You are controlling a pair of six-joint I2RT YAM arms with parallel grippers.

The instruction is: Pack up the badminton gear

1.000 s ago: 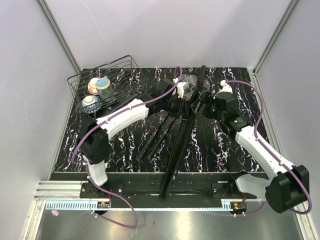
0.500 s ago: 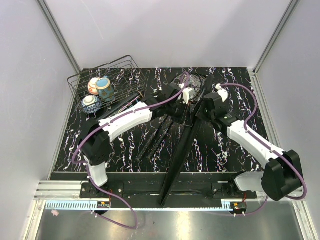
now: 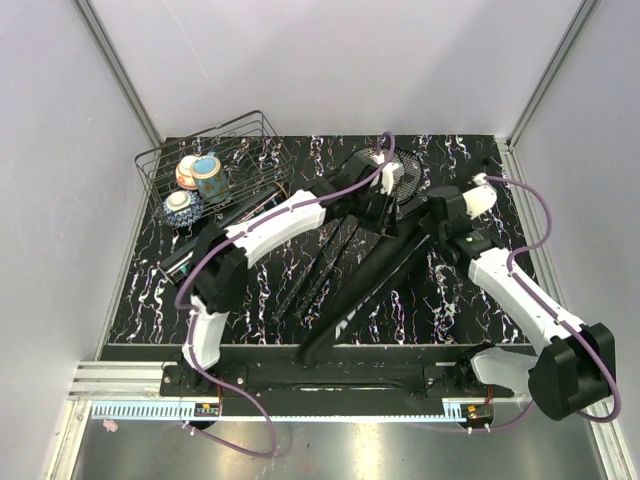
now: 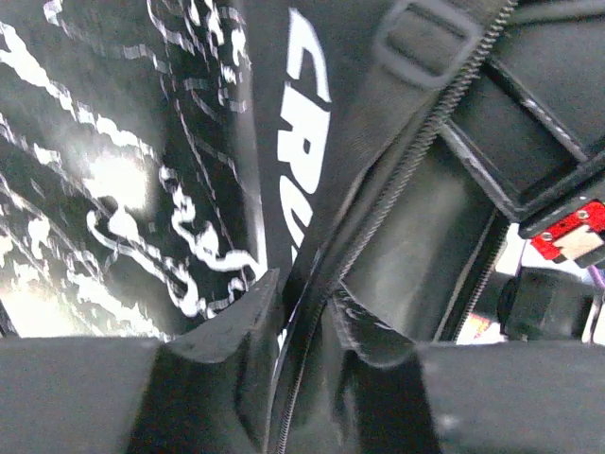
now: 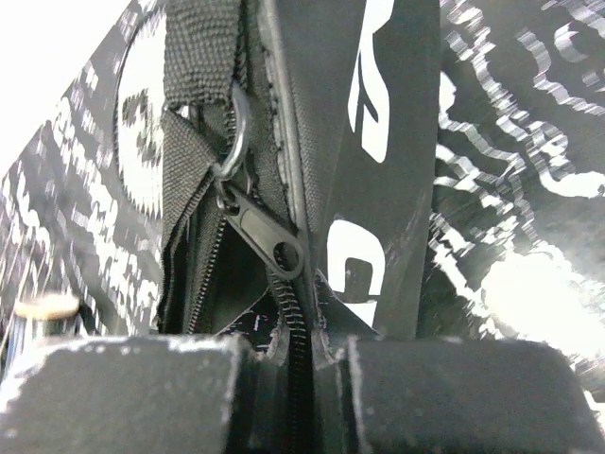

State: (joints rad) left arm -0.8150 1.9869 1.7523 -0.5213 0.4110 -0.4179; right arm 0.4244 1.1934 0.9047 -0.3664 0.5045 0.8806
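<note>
Bag: the long black racket-shaped fabric bag [image 3: 355, 290] with white lettering is lying in the middle of the black, white-veined tabletop [image 3: 470, 300].
Long axis: it is running diagonally. The narrow end is pointing at the near edge, left of centre, and the wide end is sitting farther back, right of centre.
Left gripper: the left gripper [image 3: 388, 205] is pinching the bag's zip-side edge at the wide end. In its wrist view [image 4: 302, 312] the fingers are pressing together on the fabric.
Right gripper: the right gripper [image 3: 425, 225] is pressing shut on the zip seam, seen up close at [image 5: 301, 345]. The black metal zipper pull [image 5: 269, 244] is hanging just ahead of its fingertips.
Key relation: both grippers are gripping the same wide end, just beside each other, the left on the left-hand side and the right on the right-hand side. The rest of the bag is trailing away from both, toward the near left.
Opening: the zip is gaping beside the pull, so the mouth is probably partly open.
Rackets: two thin black rackets [image 3: 318, 270] are lying just left of the bag, roughly parallel to it. A strung oval head [image 3: 397, 172] is showing by the left gripper, and I cannot tell whether it is inside the mouth.
Nearer arm: the left arm is crossing right over the rackets, so it is likely the one to fetch them while the right is holding the mouth.
Bystanders: the black wire basket [image 3: 250, 130] of patterned bowls is standing well apart, far left.
</note>
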